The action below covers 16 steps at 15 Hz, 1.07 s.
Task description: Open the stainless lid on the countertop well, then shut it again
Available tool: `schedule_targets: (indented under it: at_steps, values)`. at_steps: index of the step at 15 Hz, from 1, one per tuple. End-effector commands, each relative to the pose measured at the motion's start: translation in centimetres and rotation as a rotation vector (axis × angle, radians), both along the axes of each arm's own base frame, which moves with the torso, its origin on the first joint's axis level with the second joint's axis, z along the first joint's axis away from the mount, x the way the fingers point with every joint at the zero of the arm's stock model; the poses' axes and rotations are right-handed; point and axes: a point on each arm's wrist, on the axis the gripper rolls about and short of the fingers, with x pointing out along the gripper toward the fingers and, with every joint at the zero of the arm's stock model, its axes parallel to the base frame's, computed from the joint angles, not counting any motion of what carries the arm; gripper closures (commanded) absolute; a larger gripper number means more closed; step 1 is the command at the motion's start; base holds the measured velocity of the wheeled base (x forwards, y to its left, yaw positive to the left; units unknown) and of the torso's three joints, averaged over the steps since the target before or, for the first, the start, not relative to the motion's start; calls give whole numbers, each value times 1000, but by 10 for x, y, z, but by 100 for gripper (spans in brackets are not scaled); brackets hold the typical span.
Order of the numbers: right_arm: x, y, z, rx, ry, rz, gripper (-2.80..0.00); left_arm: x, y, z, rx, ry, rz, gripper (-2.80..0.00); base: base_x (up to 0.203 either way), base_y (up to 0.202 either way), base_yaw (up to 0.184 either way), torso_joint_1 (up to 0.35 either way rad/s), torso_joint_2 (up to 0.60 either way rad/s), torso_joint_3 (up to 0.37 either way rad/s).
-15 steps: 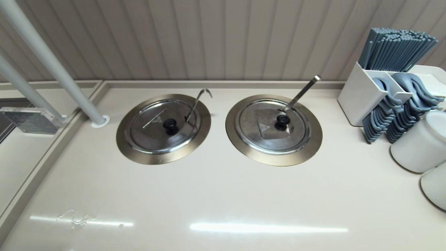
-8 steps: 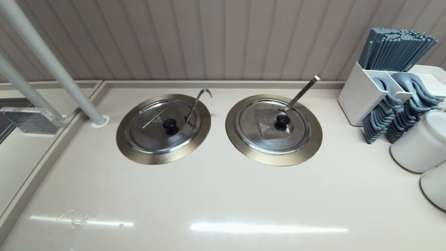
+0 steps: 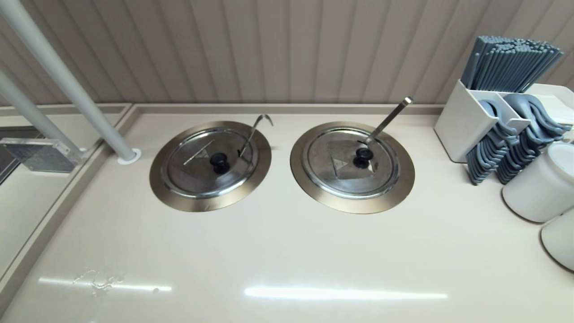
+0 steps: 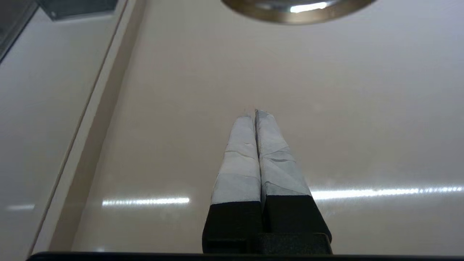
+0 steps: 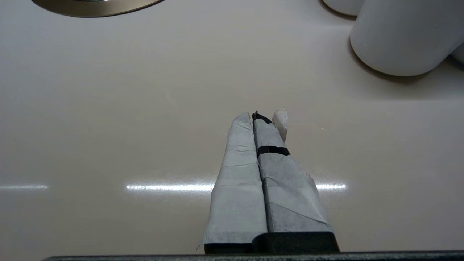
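Observation:
The stainless lid [image 3: 197, 172] lies flat on the countertop well [image 3: 163, 190], the left one of two, with a black knob [image 3: 219, 160] at its centre. A thin ladle handle [image 3: 253, 130] with a curled hook end sticks out through its notch. Neither arm shows in the head view. In the left wrist view my left gripper [image 4: 255, 113] is shut and empty over bare counter, with the well's ring [image 4: 275, 16] ahead of it. My right gripper [image 5: 253, 116] is shut too, holding nothing, above the counter.
The twin lid [image 3: 341, 177] with a thick straight ladle handle [image 3: 389, 117] sits in the right well. A white caddy [image 3: 466, 121] of grey chopsticks and spoons and white cups [image 3: 545, 188] stand at the right. A slanted pole [image 3: 67, 85] and raised counter edge [image 3: 58, 206] bound the left.

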Motion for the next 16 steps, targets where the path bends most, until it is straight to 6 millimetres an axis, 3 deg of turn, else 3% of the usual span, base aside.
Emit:
schedule_targets:
  at_steps: [1, 3, 16]
  values:
    - [0, 0, 0, 0, 0, 2, 0, 3, 0, -2, -16, -75, -17, 0, 0, 0, 0, 0, 0, 0]
    - [0, 0, 0, 0, 0, 4, 0, 4, -1, -14, -47, 22, -43, 0, 0, 0, 0, 0, 0, 0]
    - [0, 0, 0, 1, -1, -1, 0, 4, 0, -14, -116, 9, -10, 0, 0, 0, 0, 0, 0, 0]
